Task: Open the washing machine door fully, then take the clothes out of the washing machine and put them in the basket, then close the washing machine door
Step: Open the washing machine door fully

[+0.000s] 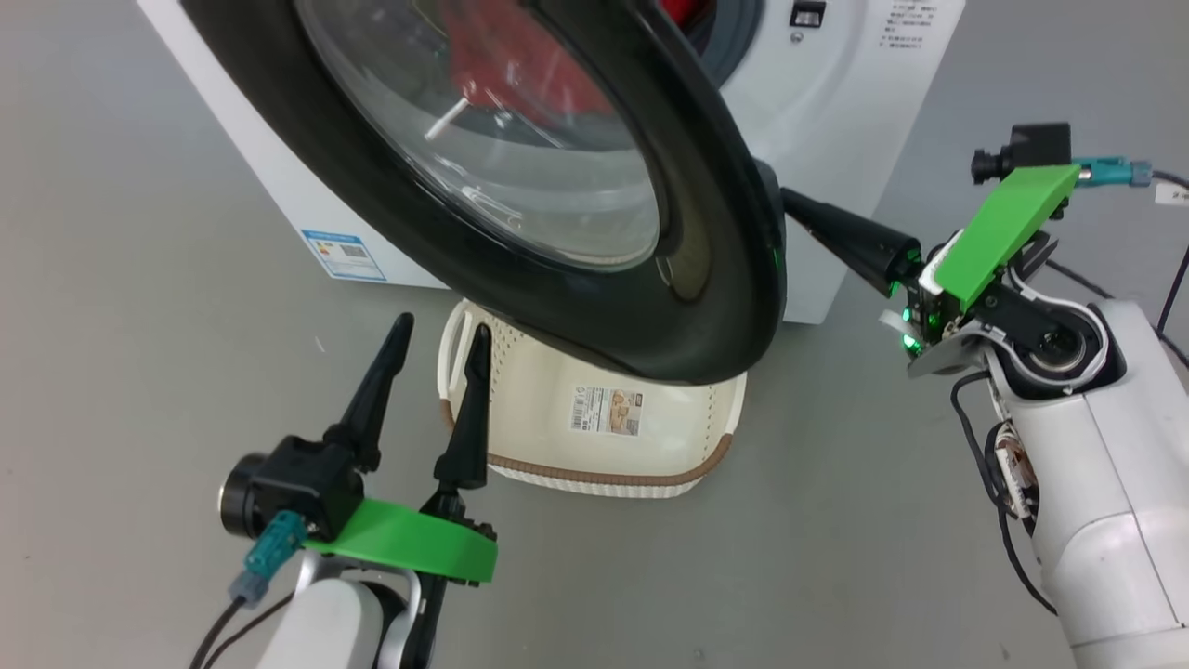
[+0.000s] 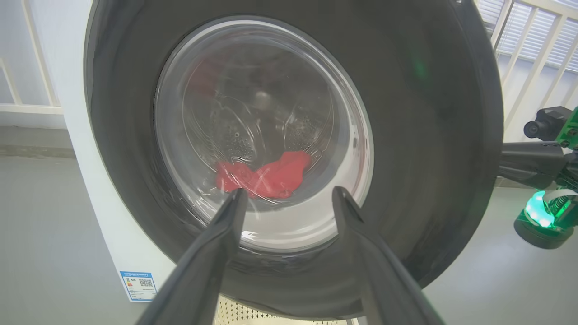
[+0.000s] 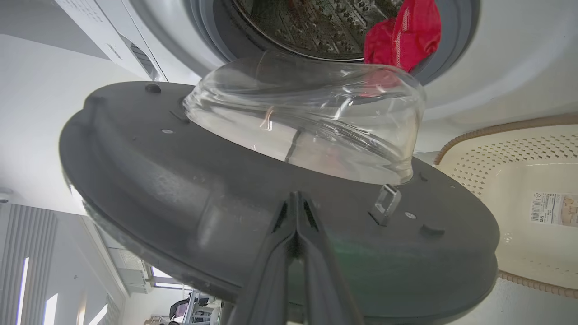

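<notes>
- Head view: the washing machine door [image 1: 734, 279] stands partly open, swung out from the washing machine [image 1: 836, 111]. Its black rim hangs above the far end of the basket [image 1: 594, 455].
- Glass bowl [image 3: 316, 122] at the door's centre bulges toward the drum, clear of the opening.
- Clothes [image 3: 404, 34]: red with white stitching, inside the drum at the edge of its mouth, resting against the grey gasket. Left wrist view shows them as a red patch through the glass.
- Right gripper [image 1: 788, 195]: fingers pressed together, nothing between them. The tips meet the door at its free edge. Right wrist view puts them against the door's grey inner face, just beside the metal latch hook [image 3: 386, 203].
- Left gripper [image 1: 442, 325]: fingers spread wide and empty. It hovers in front of the door's outer face, apart from it, pointing at the glass. In the head view it sits near the basket's left handle.
- Basket: upright on the grey floor [image 1: 139, 325], just in front of the machine and under the door. Nothing in it but a paper sticker [image 1: 608, 411] on the bottom.
- Blue label [image 1: 344, 255] low on the machine's front, left of the basket.
</notes>
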You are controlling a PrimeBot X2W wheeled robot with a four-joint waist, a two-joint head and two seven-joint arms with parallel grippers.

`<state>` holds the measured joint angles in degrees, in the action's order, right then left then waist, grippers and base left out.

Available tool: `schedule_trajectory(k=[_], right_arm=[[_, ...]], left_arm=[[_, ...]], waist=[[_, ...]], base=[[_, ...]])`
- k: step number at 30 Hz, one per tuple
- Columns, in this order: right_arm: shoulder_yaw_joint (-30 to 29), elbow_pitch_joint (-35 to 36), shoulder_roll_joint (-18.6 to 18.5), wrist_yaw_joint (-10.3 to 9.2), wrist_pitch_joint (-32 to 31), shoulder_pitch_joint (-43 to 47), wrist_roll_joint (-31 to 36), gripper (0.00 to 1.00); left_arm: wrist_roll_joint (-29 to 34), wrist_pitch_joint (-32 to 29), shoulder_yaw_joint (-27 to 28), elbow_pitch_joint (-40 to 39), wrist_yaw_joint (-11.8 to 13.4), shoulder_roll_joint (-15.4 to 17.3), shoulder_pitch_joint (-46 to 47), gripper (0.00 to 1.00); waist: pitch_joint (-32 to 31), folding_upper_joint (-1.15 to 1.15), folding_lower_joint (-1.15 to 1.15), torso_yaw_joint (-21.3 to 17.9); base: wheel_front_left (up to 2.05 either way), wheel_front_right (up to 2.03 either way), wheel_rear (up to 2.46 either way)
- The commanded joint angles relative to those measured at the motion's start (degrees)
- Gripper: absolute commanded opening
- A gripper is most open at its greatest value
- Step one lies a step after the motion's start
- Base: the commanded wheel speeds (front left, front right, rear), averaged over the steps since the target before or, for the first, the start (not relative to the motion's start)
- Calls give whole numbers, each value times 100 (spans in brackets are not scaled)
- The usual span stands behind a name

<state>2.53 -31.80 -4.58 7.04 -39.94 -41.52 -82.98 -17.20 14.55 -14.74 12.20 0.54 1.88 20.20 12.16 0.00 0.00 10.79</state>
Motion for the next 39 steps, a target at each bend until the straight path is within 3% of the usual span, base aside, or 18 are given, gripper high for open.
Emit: schedule_trajectory(k=[1,16,39], right_arm=[[116,207,145,45,-68,27,-55,0],[442,553,167,45,-295,627,-389,0],[1354,874,169,45,-49,1059,-1030,0]], left_arm=[[-1,45,169,-103,-11,104,-32,100],[-79,45,132,-76,58,103,-285,100],[-195,33,84,-144,164,149,-488,100]], waist=[[-93,0,0,77],[-538,0,0,469],[-761,0,0,1257]], base=[[0,0,0],[0,0,0],[0,0,0]])
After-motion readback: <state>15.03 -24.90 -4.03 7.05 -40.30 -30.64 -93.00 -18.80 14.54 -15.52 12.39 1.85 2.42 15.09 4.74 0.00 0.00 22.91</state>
